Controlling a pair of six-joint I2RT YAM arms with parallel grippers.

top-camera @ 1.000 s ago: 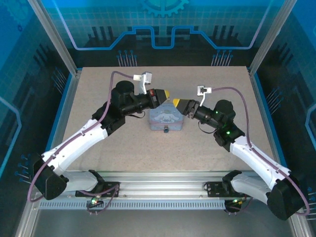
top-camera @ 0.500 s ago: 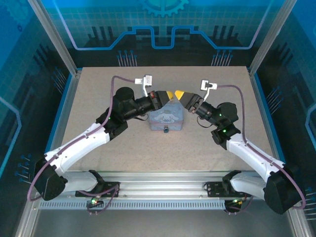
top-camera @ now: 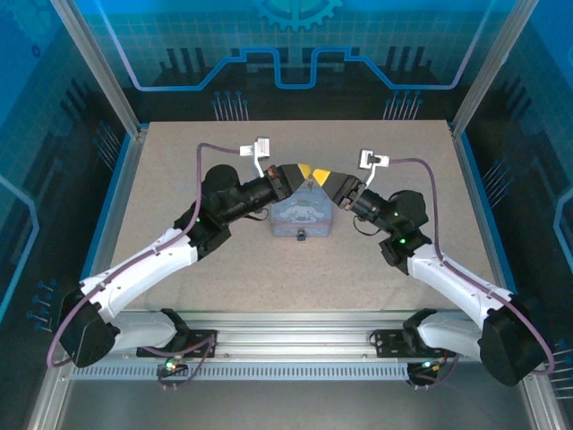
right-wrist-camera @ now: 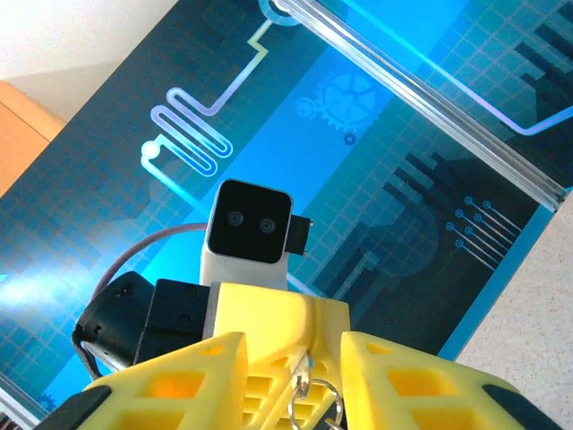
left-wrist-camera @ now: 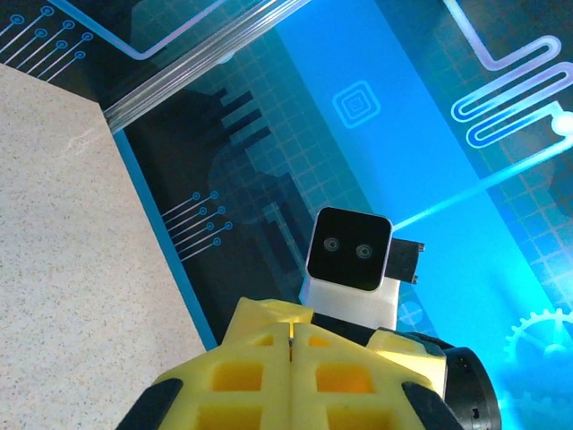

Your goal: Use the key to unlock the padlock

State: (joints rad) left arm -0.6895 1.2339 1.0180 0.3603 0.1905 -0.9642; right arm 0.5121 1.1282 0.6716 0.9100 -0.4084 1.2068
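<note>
**Inspector:** Where is the padlock?

**Assessor:** The padlock (top-camera: 302, 235) sits against the near face of the pale blue tin (top-camera: 300, 213), on the tabletop (top-camera: 179, 179), on the side toward the arm bases. It is too small to tell its long axis or which way the keyhole faces.

**Inspector:** How does it lie relative to the end effectors?

**Assessor:** Both are raised over the tin's far edge, almost tip to tip. The padlock lies below them and back toward the bases, well apart from both. Neither arm is clearly the nearer.

**Inspector:** Left end effector?

**Assessor:** The left end effector (top-camera: 303, 170) is fully closed. In its wrist view the yellow fingers (left-wrist-camera: 224, 376) meet along a seam. From the right wrist view, a thin metal piece that I take for the key (right-wrist-camera: 307, 363) projects from its tips, with a key ring (right-wrist-camera: 318, 397) hanging below. I judge the left to be holding it.

**Inspector:** Right?

**Assessor:** The right end effector (right-wrist-camera: 295, 354) is part open, with a finger on either side of the ring. I cannot tell whether it touches the ring.

**Inspector:** The coming move?

**Assessor:** Probably a handover. After that the key must travel down and back to the padlock.
</note>
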